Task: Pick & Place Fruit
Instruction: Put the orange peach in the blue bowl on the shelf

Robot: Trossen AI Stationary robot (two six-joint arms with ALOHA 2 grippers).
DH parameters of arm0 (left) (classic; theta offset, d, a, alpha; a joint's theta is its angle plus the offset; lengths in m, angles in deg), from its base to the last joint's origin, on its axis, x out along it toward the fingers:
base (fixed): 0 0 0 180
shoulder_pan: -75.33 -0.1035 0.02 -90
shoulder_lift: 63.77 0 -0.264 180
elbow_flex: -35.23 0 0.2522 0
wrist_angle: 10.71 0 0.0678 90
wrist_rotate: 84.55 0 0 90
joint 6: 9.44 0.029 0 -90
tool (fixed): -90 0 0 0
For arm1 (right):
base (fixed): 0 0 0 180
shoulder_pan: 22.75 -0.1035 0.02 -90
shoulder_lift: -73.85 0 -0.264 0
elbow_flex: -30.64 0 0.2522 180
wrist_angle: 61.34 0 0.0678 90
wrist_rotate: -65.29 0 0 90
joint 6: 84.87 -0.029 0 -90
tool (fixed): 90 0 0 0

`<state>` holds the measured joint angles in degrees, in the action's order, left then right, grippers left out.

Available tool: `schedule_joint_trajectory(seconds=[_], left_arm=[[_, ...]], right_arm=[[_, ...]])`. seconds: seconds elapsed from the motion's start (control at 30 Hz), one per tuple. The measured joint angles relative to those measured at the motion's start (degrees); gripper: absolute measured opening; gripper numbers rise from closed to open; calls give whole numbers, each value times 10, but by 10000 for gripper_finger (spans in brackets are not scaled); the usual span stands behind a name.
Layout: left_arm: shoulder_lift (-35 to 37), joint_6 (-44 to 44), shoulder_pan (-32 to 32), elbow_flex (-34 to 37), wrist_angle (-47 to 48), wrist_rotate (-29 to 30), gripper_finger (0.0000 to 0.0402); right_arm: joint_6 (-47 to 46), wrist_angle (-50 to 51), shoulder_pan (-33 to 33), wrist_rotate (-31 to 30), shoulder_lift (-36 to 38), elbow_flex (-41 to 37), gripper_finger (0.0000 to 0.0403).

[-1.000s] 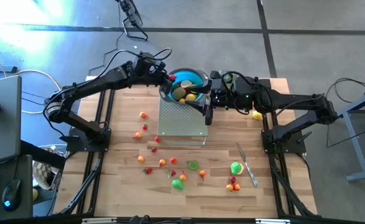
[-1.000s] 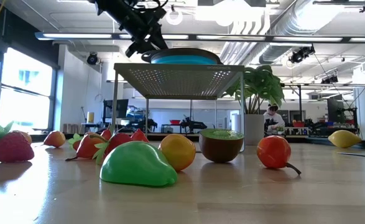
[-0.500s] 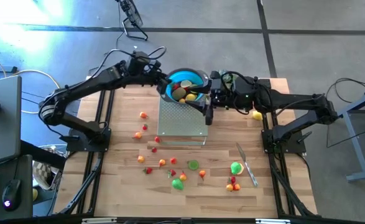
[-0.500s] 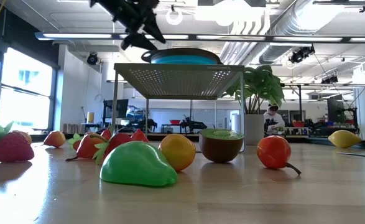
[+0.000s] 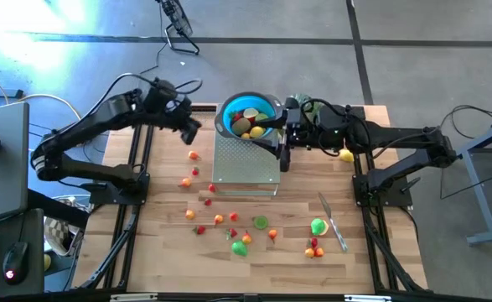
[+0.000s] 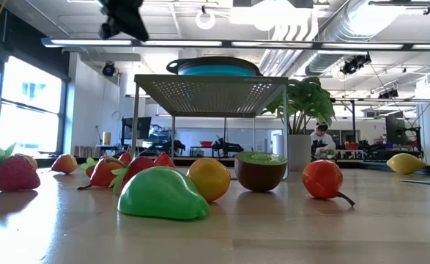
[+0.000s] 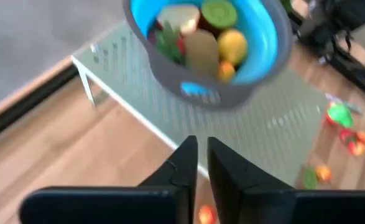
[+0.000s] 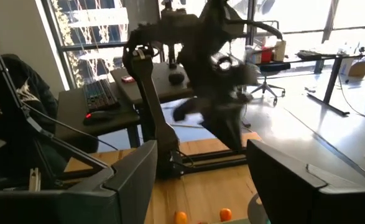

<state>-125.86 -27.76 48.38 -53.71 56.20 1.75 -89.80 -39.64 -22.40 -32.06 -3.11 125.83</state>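
The fruit (image 5: 229, 222) is divided between two locations. Several pieces (green, yellow, red and brown) lie inside the blue bowl (image 5: 247, 107), which stands on the far end of a perforated metal rack (image 5: 246, 164) at the middle of the wooden table (image 5: 162, 252). The remaining pieces are scattered on the table surface: a loose line to the left of the rack, a cluster in front of it, and a green piece with small red and orange ones beside the silver knife (image 5: 333, 221) toward the right front. A yellow piece (image 5: 345, 155) lies near the right arm.

In the low view a green pear-shaped piece (image 6: 162, 195) sits nearest, with an orange piece (image 6: 209, 178) just behind it, a halved kiwi (image 6: 260, 169) and a red piece (image 6: 323, 178) to its right, and strawberries (image 6: 9, 170) at the left.

The left gripper (image 5: 189, 132) hangs above the table to the left of the bowl, clear of it, holding nothing; its fingers (image 7: 183, 168) stand together with only a slit between them. The right gripper (image 5: 284, 147) is at the right side of the bowl and rack, its fingers (image 8: 135, 177) set apart, with nothing visible between them.
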Motion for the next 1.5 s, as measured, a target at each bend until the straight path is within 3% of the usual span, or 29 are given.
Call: schedule_joint_trajectory(seconds=[0.23, 0.5, 0.67, 1.07, 1.5], left_arm=[[64, -55, 88, 31, 56, 42, 2], [178, -142, 208, 170, -23, 101, 1], [213, -197, 274, 229, -25, 140, 1], [144, -348, 400, 239, 72, 171, 0], [108, -332, 431, 239, 89, 154, 0]], right_arm=[[0, 23, 0, -2, 0, 0, 239], [0, 25, 0, 0, 0, 0, 239], [0, 25, 0, 0, -1, 0, 239], [-25, 77, 0, 1, -1, 0, 239], [-24, 92, 0, 2, -1, 0, 239]])
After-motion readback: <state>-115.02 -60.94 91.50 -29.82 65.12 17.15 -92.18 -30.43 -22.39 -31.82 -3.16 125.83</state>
